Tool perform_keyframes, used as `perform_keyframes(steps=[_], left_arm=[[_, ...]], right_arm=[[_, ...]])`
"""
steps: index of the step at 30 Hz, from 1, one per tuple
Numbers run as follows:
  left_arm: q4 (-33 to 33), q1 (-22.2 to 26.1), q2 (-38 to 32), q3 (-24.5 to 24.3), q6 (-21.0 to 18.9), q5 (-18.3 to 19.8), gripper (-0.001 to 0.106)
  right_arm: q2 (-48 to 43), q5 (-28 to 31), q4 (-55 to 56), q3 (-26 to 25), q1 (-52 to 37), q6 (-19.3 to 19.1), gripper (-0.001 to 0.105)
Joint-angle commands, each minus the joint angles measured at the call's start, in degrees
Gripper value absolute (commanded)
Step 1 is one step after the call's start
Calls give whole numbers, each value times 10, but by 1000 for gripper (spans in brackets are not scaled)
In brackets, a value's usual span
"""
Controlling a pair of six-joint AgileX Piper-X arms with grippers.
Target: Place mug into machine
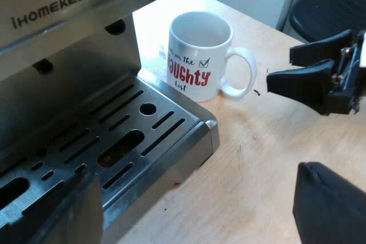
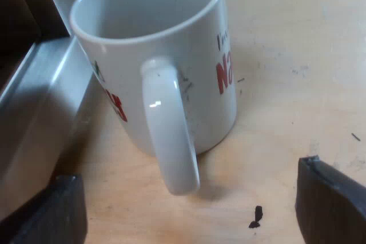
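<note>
- Light wooden tabletop (image 1: 257, 158) carries everything; a dark chair (image 1: 331, 4) sits beyond its far edge.
- I see the steel espresso machine (image 1: 57, 32), lettered iHOMEKEE, with its slotted drip tray (image 1: 126, 135) bare.
- I find the mug (image 1: 197, 55) upright on the wood, just beside the tray's outer corner and not on the tray. It is white with red lettering and a green tick box, and looks empty inside.
- Taking the mug as a dial with its handle (image 2: 168, 135) at six o'clock, the tray's edge lies at about ten.
- My right gripper (image 2: 189, 170) waits at six o'clock, fingers spread wide. The handle's lower end is just ahead of their tips, and neither finger touches it.
- My left gripper (image 1: 194, 190) hovers over the tray's corner and the wood beside it, fingers wide apart and holding nothing.
- One small dark speck (image 2: 255, 216) lies on the wood near the handle.
</note>
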Motion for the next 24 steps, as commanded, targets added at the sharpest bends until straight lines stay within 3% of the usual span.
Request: perform_keyframes(steps=[1,12,21,23,24], left_arm=[[-13,-2,-1,-5,-2,2,70],[-12,-2,-1,-5,-2,2,70],[-9,-2,-1,-5,-2,2,70],[-9,-2,-1,-5,-2,2,70],[-9,-2,-1,-5,-2,2,70]], right_arm=[[25,-1,-18,-16,1,-7,94],[116,-2,-18,-107,1,-6,94],[138,-2,-17,-115,1,11,94],[138,-2,-17,-115,1,11,90],[138,-2,-17,-115,1,11,83]])
